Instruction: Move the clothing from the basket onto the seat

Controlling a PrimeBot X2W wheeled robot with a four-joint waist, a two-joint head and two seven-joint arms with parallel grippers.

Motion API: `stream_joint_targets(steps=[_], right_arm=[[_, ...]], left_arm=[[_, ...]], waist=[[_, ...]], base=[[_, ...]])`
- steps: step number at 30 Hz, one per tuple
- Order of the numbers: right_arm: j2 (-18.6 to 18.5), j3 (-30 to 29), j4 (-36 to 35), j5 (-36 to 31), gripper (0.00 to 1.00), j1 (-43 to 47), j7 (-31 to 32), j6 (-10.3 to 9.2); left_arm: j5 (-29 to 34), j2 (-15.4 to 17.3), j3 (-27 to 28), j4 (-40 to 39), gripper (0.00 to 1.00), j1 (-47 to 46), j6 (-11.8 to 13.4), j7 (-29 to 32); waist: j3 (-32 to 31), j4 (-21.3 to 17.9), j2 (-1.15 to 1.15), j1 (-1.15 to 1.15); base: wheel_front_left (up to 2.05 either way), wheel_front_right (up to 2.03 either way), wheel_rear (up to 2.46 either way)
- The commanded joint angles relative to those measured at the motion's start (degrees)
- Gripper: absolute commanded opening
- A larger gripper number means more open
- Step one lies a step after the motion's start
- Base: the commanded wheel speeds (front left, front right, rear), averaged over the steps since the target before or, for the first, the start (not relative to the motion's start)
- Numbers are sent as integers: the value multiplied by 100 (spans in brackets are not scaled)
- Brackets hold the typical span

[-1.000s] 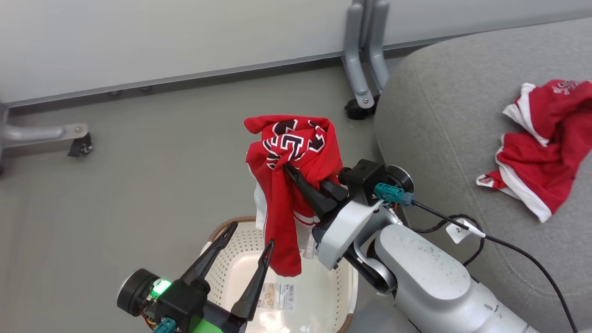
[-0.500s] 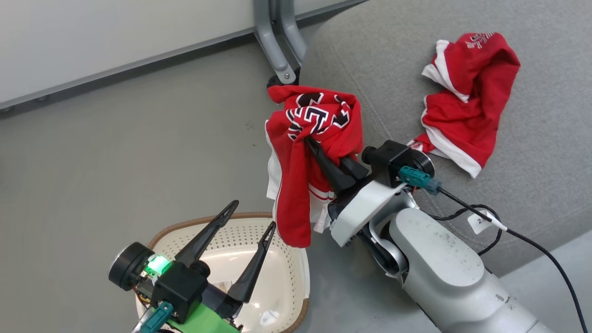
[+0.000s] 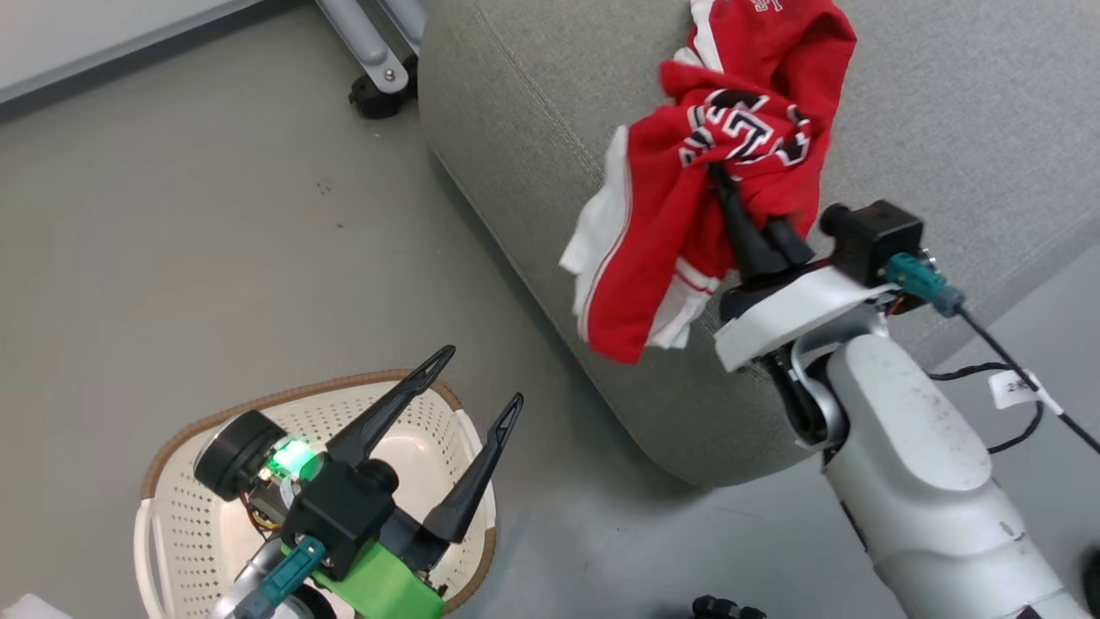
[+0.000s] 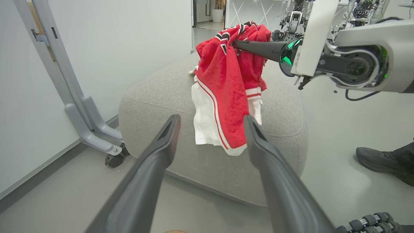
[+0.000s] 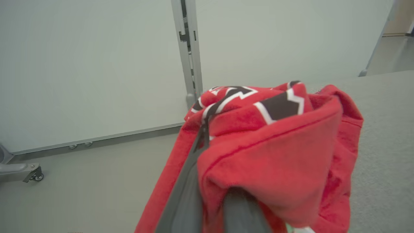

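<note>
My right gripper is shut on a red garment with black-and-white lettering. It hangs over the near rounded edge of the grey seat. A second piece of red clothing lies on the seat just beyond it. The cream basket sits on the floor at lower left, its inside largely hidden by my left gripper, which stands open above it holding nothing. In the left wrist view the held garment dangles in front of the seat. In the right wrist view red cloth wraps my fingers.
A grey wheeled stand leg stands by the seat's far corner, in front of a pale wall panel. A person's dark shoe rests on the floor to the right of the seat. A tagged black cable trails from my right wrist.
The head view has swung toward the seat. My right gripper has carried the lettered garment from above the basket to over the seat's edge. The left gripper stays open over the basket.
</note>
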Motion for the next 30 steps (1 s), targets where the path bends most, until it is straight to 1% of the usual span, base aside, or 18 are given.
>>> stream_joint_targets(steps=[1, 4, 9, 14, 18, 20, 23, 27, 28, 29, 30], right_arm=[[-39, -194, -18, -81, 0, -116, -37, 0], [-131, -691, 8, -110, 0, -284, -45, 0], [-283, -1397, 80, -119, 0, -857, -46, 0], [-652, -2197, 316, -148, 0, -1577, -12, 0], [-905, -2672, 454, -186, 0, -2070, -27, 0], [-972, -2801, 621, -218, 0, -2216, -21, 0], [-1007, -2789, 1056, -278, 0, -2346, 93, 0], [-906, -2773, 1693, -294, 0, -2331, 70, 0], [-888, -2797, 1862, -279, 3, -2292, 59, 0], [-877, -2799, 1987, -273, 41, -2259, 49, 0], [-869, -2797, 2111, -276, 100, -2220, 28, 0]], left_arm=[[23, 66, -2, -32, 100, -137, -43, 44], [59, 80, -19, -93, 100, -317, -104, 124], [182, 197, 38, -278, 100, -619, -160, 266], [283, 289, 15, -443, 100, -945, -296, 375], [302, 350, 37, -531, 100, -1141, -346, 425], [325, 366, 35, -569, 100, -1237, -362, 434], [342, 376, 17, -592, 100, -1350, -403, 427], [340, 335, -18, -536, 100, -1463, -430, 373], [338, 316, -23, -513, 100, -1488, -433, 354], [336, 302, -31, -493, 100, -1505, -434, 338], [330, 280, -36, -461, 100, -1518, -425, 325]], waist=[[369, -216, 0, -1], [583, -207, 0, -1], [1065, -172, 0, -1], [1533, 117, 0, -1], [1865, 345, 0, -1], [2013, 453, 0, -1], [2175, 587, 0, -1], [2280, 725, 0, -1], [2291, 753, 0, -1], [2291, 777, 0, -1], [2287, 801, 0, -1]], base=[[0, 0, 0], [0, 0, 0], [0, 0, 0], [0, 0, 0], [0, 0, 0], [0, 0, 0], [0, 0, 0], [0, 0, 0], [0, 0, 0], [0, 0, 0], [0, 0, 0]])
